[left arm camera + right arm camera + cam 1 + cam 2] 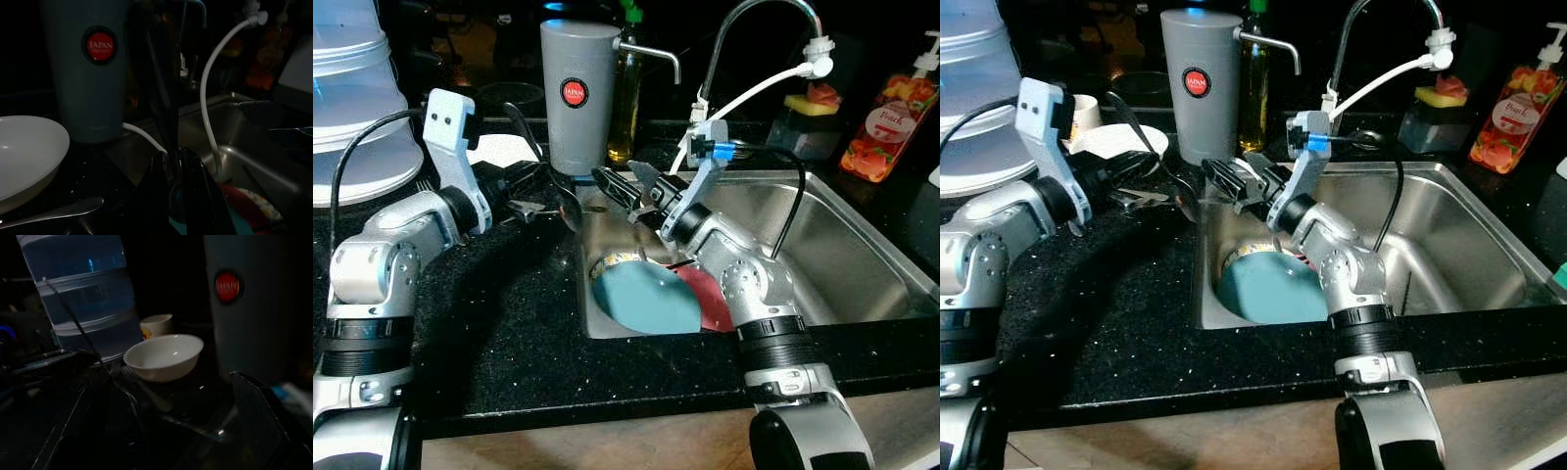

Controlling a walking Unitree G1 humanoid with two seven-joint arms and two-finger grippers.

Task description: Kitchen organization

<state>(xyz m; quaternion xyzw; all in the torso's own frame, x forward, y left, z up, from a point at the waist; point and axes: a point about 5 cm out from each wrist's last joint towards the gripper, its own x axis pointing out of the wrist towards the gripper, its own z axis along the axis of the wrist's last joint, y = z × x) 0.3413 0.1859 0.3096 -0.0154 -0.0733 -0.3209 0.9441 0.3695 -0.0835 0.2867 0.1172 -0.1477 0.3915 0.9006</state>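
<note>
Left gripper (530, 208) pinches a ladle (570, 211) at frame centre, handle up-left, bowl down-right; right gripper (631, 191) gapes empty.

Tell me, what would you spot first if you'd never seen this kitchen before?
Probably the two silver robot arms meeting over the sink's left edge, the left gripper holding a ladle there and the right gripper open beside it. Next, the blue plate lying in the sink over a red plate. Behind stands a grey canister with a red sticker.
</note>
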